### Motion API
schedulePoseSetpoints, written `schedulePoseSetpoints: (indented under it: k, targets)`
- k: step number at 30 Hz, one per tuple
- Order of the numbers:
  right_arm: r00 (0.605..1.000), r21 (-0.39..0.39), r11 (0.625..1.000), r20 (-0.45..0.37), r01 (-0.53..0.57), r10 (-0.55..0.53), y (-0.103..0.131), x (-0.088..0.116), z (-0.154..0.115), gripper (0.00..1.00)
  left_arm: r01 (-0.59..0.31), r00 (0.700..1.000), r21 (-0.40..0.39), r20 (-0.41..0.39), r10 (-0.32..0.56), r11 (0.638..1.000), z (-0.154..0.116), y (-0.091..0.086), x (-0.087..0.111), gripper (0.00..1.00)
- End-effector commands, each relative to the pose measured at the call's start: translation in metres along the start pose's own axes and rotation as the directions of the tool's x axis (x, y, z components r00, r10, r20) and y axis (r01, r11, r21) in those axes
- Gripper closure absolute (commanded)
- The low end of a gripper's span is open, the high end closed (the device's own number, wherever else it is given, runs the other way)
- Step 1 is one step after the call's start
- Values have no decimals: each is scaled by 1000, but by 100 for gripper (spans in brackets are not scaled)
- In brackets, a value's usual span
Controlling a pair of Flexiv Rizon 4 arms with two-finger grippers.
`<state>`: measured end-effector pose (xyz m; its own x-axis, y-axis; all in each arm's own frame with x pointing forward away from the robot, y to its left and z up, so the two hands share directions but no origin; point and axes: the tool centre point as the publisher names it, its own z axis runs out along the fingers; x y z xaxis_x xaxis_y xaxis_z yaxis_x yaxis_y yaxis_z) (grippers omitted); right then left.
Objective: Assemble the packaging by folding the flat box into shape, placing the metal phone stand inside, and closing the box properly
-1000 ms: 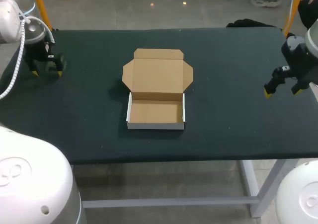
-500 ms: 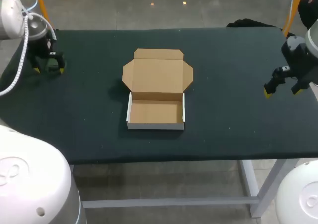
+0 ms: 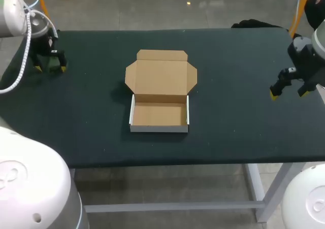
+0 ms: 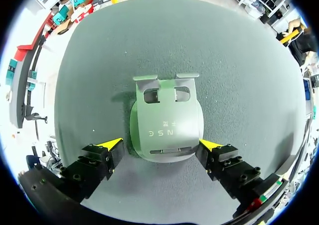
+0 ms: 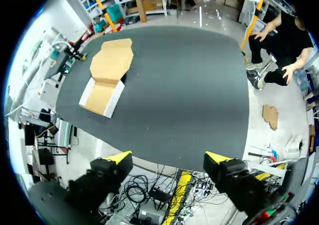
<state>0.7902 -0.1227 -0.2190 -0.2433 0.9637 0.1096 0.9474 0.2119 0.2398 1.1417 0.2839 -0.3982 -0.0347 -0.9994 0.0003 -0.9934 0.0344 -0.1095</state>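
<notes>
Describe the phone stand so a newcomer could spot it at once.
On the dark table, look to the far left corner, where the left gripper hangs with open jaws. The stand lies flat beneath it: a grey metal plate, rounded, with two cutouts, unlike the brown cardboard box mid-table.

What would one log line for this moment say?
box: folded, lid open, empty | phone stand: between open fingers of left gripper | right gripper: open, at right table edge

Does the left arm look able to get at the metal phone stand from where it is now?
Likely yes. The left tool is open, straddling the phone stand, which lies flat on the table. Nothing covers or crowds it.
</notes>
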Motion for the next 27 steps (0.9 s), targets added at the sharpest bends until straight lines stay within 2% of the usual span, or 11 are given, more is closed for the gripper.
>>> schedulePoseSetpoints:
  k: [1,27]
  targets:
    - [1000,3,1000,2,0,0,-1,0,-1,0,0,1000,-13,-1,0,1000,3,-6,-1,0]
    - [1000,3,1000,2,0,0,-1,0,-1,0,-8,1000,-11,3,8,1000,4,-18,-3,0]
